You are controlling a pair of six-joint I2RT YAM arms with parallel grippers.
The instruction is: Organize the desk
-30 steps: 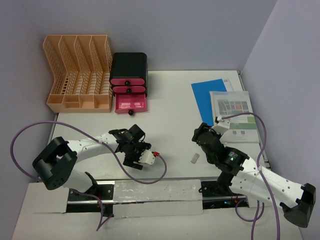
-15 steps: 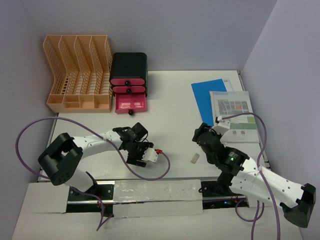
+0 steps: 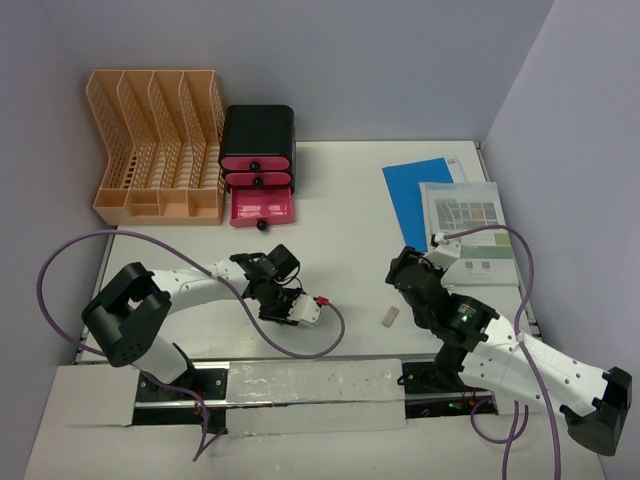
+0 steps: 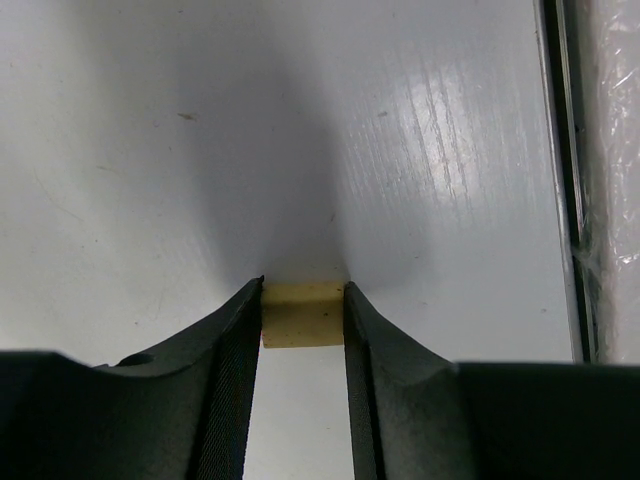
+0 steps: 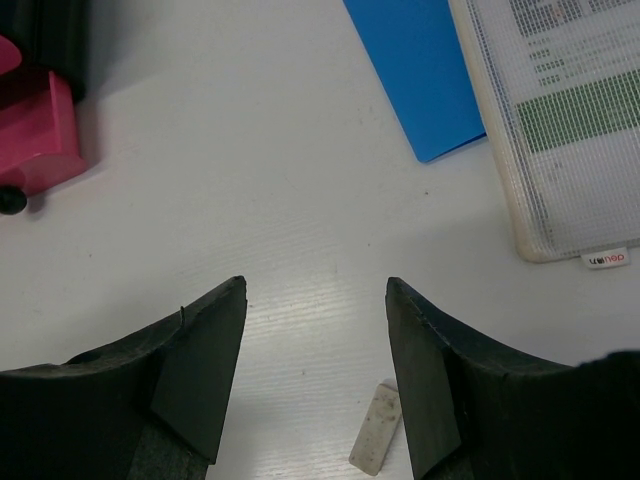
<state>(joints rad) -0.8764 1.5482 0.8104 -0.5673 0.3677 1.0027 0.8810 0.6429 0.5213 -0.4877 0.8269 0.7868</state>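
Currently the left gripper (image 4: 303, 298) pinches a small beige block (image 4: 303, 316) between its fingers, close to the desk's (image 3: 340, 215) near edge. Can't tell if the block touches the surface. Right gripper (image 5: 315, 300) has fingers spread, nothing between them, over bare desk. A white stick (image 5: 375, 441) lies by its right finger. The desk spans the view under both arms. Blue folder (image 3: 415, 195) and mesh pouch (image 3: 470, 225) touch at far right. Rack (image 3: 160, 150) and drawer box (image 3: 258, 140) sit far left, bottom drawer (image 3: 262, 210) open.
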